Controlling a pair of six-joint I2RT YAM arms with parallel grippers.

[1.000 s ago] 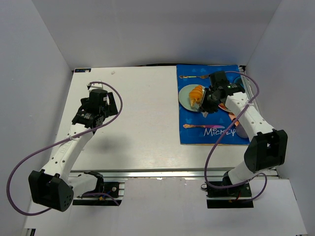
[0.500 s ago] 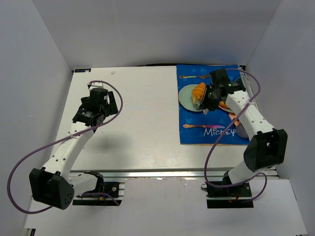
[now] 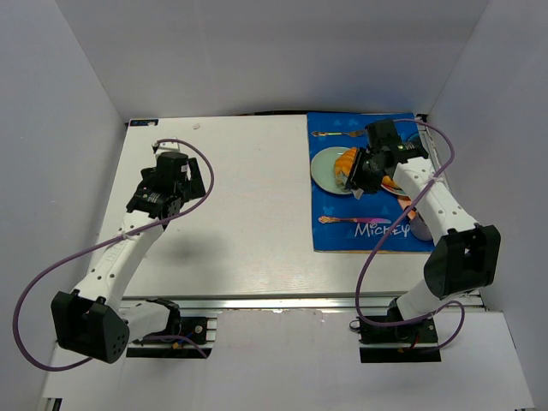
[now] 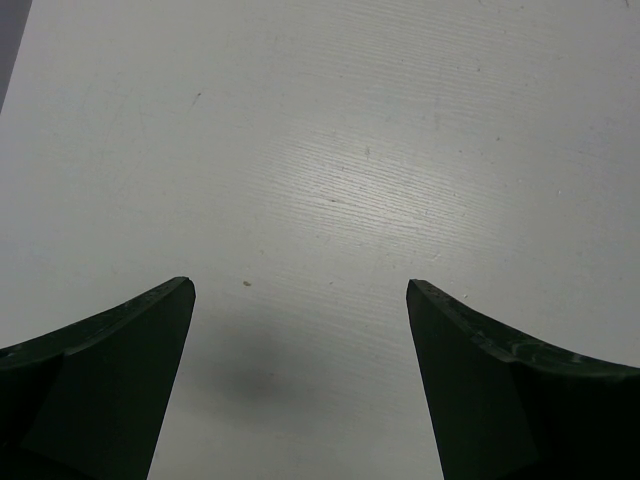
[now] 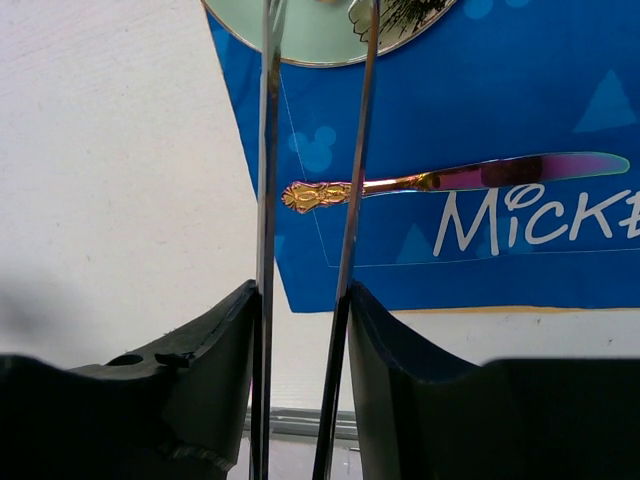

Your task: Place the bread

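Note:
The bread (image 3: 346, 160), a golden-orange ridged roll, lies on the pale green plate (image 3: 324, 173) at the left side of the blue Mickey mat (image 3: 342, 233). My right gripper (image 3: 366, 171) is right beside it, on the plate's right. In the right wrist view the right gripper (image 5: 300, 290) presses on the two metal arms of the tongs (image 5: 266, 150), which stand slightly apart and reach toward the plate (image 5: 310, 35); the bread is out of that view. My left gripper (image 4: 300, 290) is open over bare white table, far to the left (image 3: 169, 167).
A gold-handled iridescent knife (image 5: 450, 178) lies on the mat below the plate. A small fork (image 3: 330, 134) lies at the mat's far edge. An orange item (image 3: 401, 184) sits under the right arm. White walls close in the table on three sides.
The right gripper shifted slightly toward the back. Its jaws have eased, letting the tong arms spread. The left arm has not moved.

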